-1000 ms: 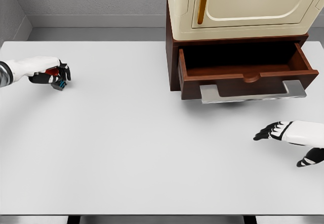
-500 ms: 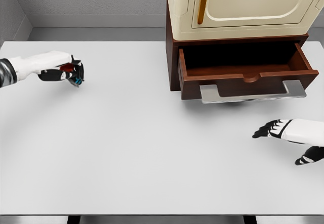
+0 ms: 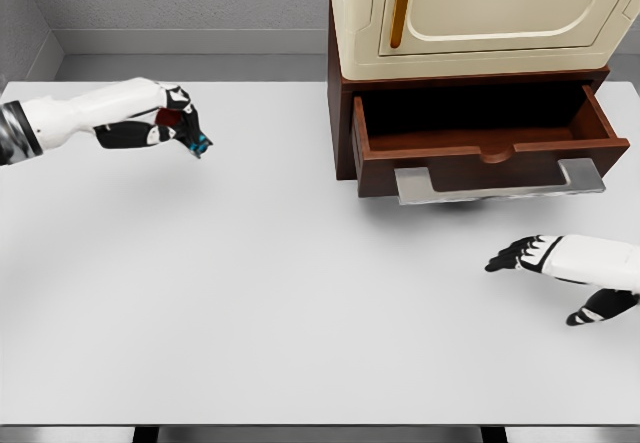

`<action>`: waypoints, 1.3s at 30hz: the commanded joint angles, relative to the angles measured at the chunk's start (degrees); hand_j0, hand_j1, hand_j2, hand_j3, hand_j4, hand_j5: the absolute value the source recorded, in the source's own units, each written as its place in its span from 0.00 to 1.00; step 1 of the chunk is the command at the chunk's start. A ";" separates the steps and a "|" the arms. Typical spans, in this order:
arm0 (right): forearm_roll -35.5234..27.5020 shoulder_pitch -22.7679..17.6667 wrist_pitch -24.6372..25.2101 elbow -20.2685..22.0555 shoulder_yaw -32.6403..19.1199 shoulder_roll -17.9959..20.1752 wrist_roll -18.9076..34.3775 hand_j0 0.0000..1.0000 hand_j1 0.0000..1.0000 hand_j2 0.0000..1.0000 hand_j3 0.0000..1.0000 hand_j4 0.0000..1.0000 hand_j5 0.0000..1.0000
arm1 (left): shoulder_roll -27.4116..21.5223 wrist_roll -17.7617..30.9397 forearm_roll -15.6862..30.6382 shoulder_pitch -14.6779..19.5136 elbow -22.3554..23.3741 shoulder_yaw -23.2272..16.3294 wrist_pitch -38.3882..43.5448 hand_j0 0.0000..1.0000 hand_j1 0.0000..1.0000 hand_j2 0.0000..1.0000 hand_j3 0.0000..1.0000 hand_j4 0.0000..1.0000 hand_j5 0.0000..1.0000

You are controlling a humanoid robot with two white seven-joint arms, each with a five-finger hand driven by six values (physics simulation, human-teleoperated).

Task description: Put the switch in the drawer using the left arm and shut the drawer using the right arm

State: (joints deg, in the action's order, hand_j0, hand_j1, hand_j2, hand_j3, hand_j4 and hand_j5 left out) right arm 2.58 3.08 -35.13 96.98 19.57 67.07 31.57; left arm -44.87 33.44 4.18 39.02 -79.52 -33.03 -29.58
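My left hand [image 3: 180, 128] is shut on the switch [image 3: 190, 136], a small dark object with red and blue parts, held above the white table [image 3: 250, 283] at the upper left. The brown drawer [image 3: 485, 148] stands pulled open at the upper right, its inside dark and a grey handle [image 3: 497, 183] on its front. It lies well to the right of the switch. My right hand [image 3: 545, 263] hovers low at the right, below the drawer front, fingers spread and holding nothing.
A cream cabinet [image 3: 480, 13] with a yellow handle sits on top of the brown drawer unit. Grey walls stand behind the table, and the table's front edge runs along the bottom of the view.
My left hand has carried the switch rightward and slightly up, toward the drawer. The right hand has drifted a little to the left.
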 commanded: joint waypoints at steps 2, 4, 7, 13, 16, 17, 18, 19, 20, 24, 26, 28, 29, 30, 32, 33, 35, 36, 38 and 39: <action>-0.38 0.00 0.13 0.05 0.03 -0.45 -0.02 1.00 1.00 1.00 1.00 1.00 1.00 | -0.31 -0.22 3.82 0.00 -2.84 0.16 -0.22 0.35 0.35 0.35 0.35 0.35 0.35; -0.38 0.09 0.13 0.05 0.03 -0.71 -0.02 1.00 1.00 1.00 1.00 1.00 1.00 | -0.31 -0.31 5.66 0.00 -3.19 0.60 -2.50 0.34 0.34 0.34 0.34 0.34 0.34; -0.38 0.79 0.13 0.05 0.03 -1.50 -0.02 1.00 1.00 1.00 1.00 1.00 1.00 | -0.22 -0.40 6.89 0.00 -4.15 0.77 -3.03 0.33 0.33 0.33 0.33 0.33 0.33; -0.38 1.14 0.13 0.05 0.03 -1.86 -0.02 1.00 1.00 1.00 1.00 1.00 1.00 | -0.13 -4.52 9.27 0.09 -6.44 1.04 -5.42 0.31 0.31 0.31 0.31 0.31 0.31; -0.38 1.58 0.13 0.05 0.12 -2.30 0.07 1.00 1.00 1.00 1.00 1.00 1.00 | -0.04 -8.39 9.18 -0.09 -8.90 0.95 -5.42 0.30 0.30 0.30 0.30 0.30 0.30; -0.38 1.67 0.13 0.05 0.12 -2.38 0.07 1.00 1.00 1.00 1.00 1.00 1.00 | 0.05 -9.80 9.18 -0.09 -9.34 0.86 -5.42 0.30 0.30 0.30 0.30 0.30 0.30; -0.38 1.67 0.13 0.05 0.12 -2.38 0.07 1.00 1.00 1.00 1.00 1.00 1.00 | 0.22 -10.68 9.18 -0.09 -9.52 0.69 -5.42 0.30 0.30 0.30 0.30 0.30 0.30; -0.38 1.67 0.13 0.05 0.12 -2.56 0.07 1.00 1.00 1.00 1.00 1.00 1.00 | 0.31 -11.82 9.18 -0.26 -10.13 0.51 -5.42 0.30 0.30 0.30 0.30 0.30 0.30; -0.38 1.67 0.13 0.05 0.12 -2.65 0.07 1.00 1.00 1.00 1.00 1.00 1.00 | 0.40 -13.40 9.09 -1.05 -11.45 0.95 -5.42 0.30 0.30 0.30 0.30 0.30 0.30; -0.38 1.67 0.13 0.05 0.12 -2.65 0.07 1.00 1.00 1.00 1.00 1.00 1.00 | 1.36 -16.04 8.92 -1.05 -13.21 0.25 -5.42 0.29 0.29 0.29 0.29 0.29 0.29; -0.38 1.67 0.13 0.05 0.12 -2.65 0.16 1.00 1.00 1.00 1.00 1.00 1.00 | 2.86 -16.48 8.56 -1.41 -13.30 0.16 -5.42 0.29 0.29 0.29 0.29 0.29 0.29; -0.38 1.67 0.13 0.05 0.12 -2.65 0.16 1.00 1.00 1.00 1.00 1.00 1.00 | 4.35 -17.09 8.48 -1.49 -13.56 0.07 -5.42 0.29 0.29 0.29 0.29 0.29 0.29; -0.38 1.67 0.13 0.05 0.12 -2.65 0.16 1.00 1.00 1.00 1.00 1.00 1.00 | 5.41 -17.09 8.30 -2.20 -13.65 0.07 -5.42 0.29 0.29 0.29 0.29 0.29 0.29; -0.38 1.67 0.13 0.05 0.12 -2.65 0.07 1.00 1.00 1.00 1.00 1.00 1.00 | 6.64 -17.09 6.81 -2.46 -14.35 0.07 -5.42 0.29 0.29 0.29 0.29 0.29 0.29; -0.38 1.67 0.13 0.05 0.12 -2.65 0.07 1.00 1.00 1.00 1.00 1.00 1.00 | 7.96 -17.45 5.49 -2.72 -14.79 0.07 -5.42 0.29 0.29 0.29 0.29 0.29 0.29; -0.38 1.67 0.13 0.05 0.12 -2.65 0.07 1.00 1.00 1.00 1.00 1.00 1.00 | 8.31 -17.71 5.49 -2.72 -14.79 0.07 -5.42 0.29 0.29 0.29 0.29 0.29 0.29; -0.38 1.67 0.13 0.05 0.12 -2.65 0.07 1.00 1.00 1.00 1.00 1.00 1.00 | 9.19 -18.59 5.31 -2.72 -14.79 0.07 -5.42 0.29 0.29 0.29 0.29 0.29 0.29; -0.38 1.67 0.13 0.05 0.12 -2.65 0.07 1.00 1.00 1.00 1.00 1.00 1.00 | 9.54 -19.03 5.23 -2.72 -14.79 -0.02 -5.42 0.29 0.29 0.29 0.29 0.29 0.29; -0.38 1.67 0.13 0.05 0.12 -2.65 0.07 1.00 1.00 1.00 1.00 1.00 1.00 | 10.86 -20.96 3.82 -2.99 -14.79 -0.02 -5.42 0.29 0.29 0.29 0.29 0.29 0.29; -0.38 1.67 0.13 0.05 0.12 -2.65 0.07 1.00 1.00 1.00 1.00 1.00 1.00 | 11.47 -22.19 3.73 -3.43 -14.88 -0.02 -5.42 0.29 0.29 0.29 0.29 0.29 0.29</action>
State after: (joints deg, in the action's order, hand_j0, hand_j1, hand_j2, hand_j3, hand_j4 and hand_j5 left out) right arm 2.60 4.75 -35.14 97.01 19.69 64.33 31.67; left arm -34.59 13.15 8.19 35.60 -94.26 -33.11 -35.15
